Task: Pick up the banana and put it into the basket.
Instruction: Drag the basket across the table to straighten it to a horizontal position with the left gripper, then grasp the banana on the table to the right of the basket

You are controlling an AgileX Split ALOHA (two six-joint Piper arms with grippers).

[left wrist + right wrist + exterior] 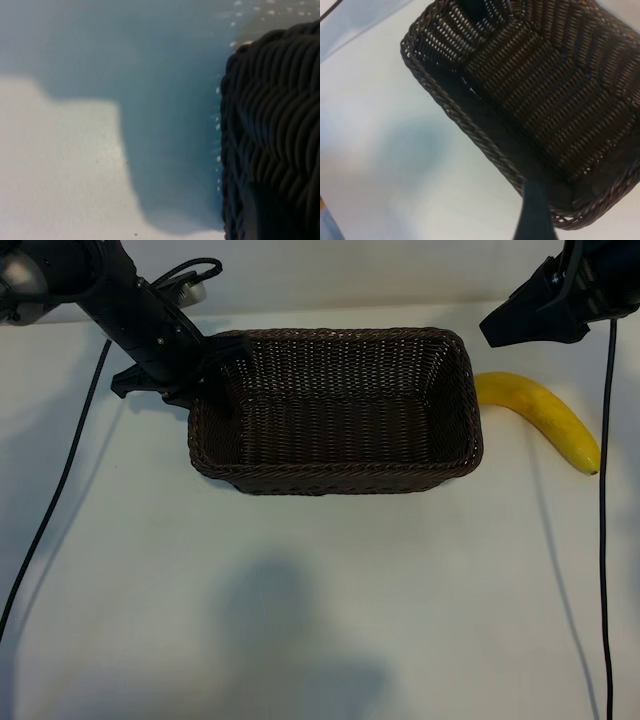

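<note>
One banana [545, 418] lies on the white table [320, 590] just beside the right end wall of the one basket [335, 480], close to the wicker and, as far as the exterior view shows, right up against it; its pale stem end points toward the basket's far right corner and its body curves away toward the near right. The right gripper [500, 328] hangs above the table to the right of the basket's far right corner, up and slightly to the right of the banana's stem end, apart from the fruit and holding nothing; its jaws stand wide, though only one dark finger [535, 210] shows in the right wrist view, against the basket's rim. That view looks down into the basket, whose woven floor holds nothing. The left gripper [215, 380] is at the basket's far left corner, well apart from the banana with the whole basket between them; its jaws stand narrow and appear closed on the braided rim there, with one finger inside the wall. The left wrist view shows only the outer weave of that corner [272, 140] close up beside bare table in shadow. In count: one banana, one basket, two arms, and two black cables [604, 540] trailing across the table, one along each side.
</note>
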